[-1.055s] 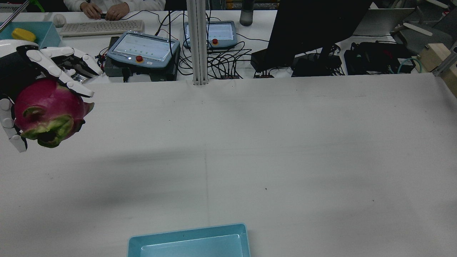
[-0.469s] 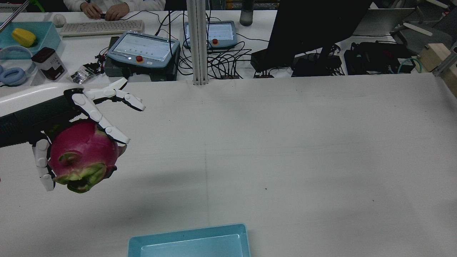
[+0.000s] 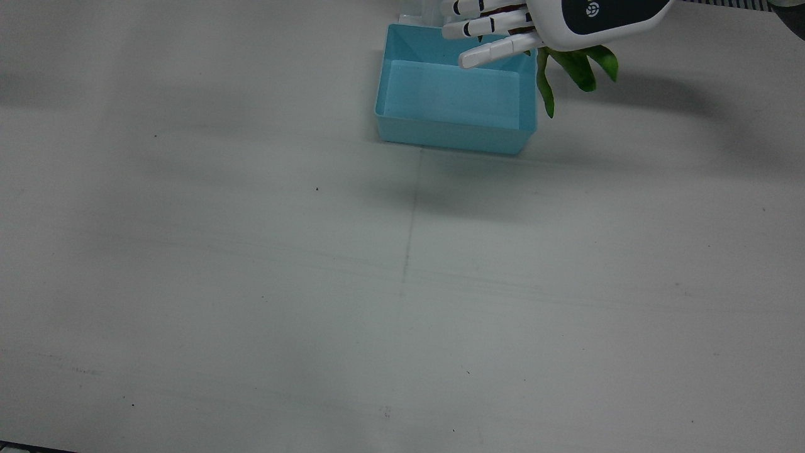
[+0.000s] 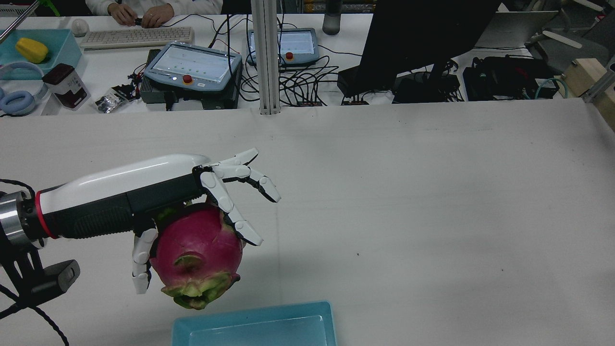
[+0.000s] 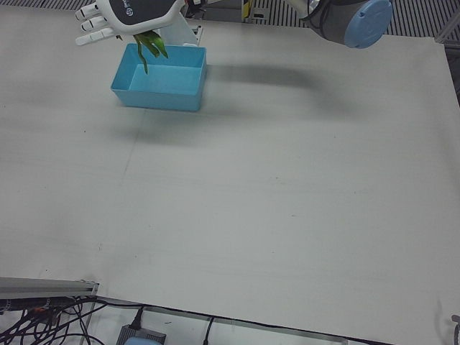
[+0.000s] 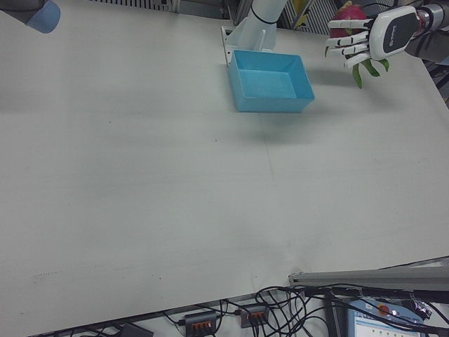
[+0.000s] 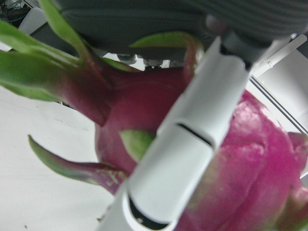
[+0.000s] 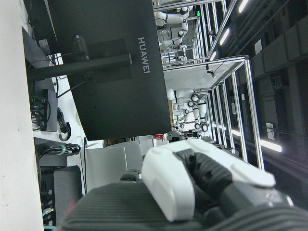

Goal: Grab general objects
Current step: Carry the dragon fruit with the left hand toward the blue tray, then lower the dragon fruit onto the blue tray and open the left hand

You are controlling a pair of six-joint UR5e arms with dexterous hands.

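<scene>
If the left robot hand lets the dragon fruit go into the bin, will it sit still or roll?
The dragon fruit looks round and bulky, so it would probably rock or roll a little. Its leafy scales should damp that. The bin has upright walls, likely containing it. The left robot hand wraps it only partly, suggesting some heft.

White counter (image 3: 251, 283), wide, mostly bare. Faint seam line down middle; few small dark specks. Open light-blue bin (image 3: 449, 135) resting on counter at robot-side edge, near centre, seen empty in front view. Soft shadows across surface.
</scene>
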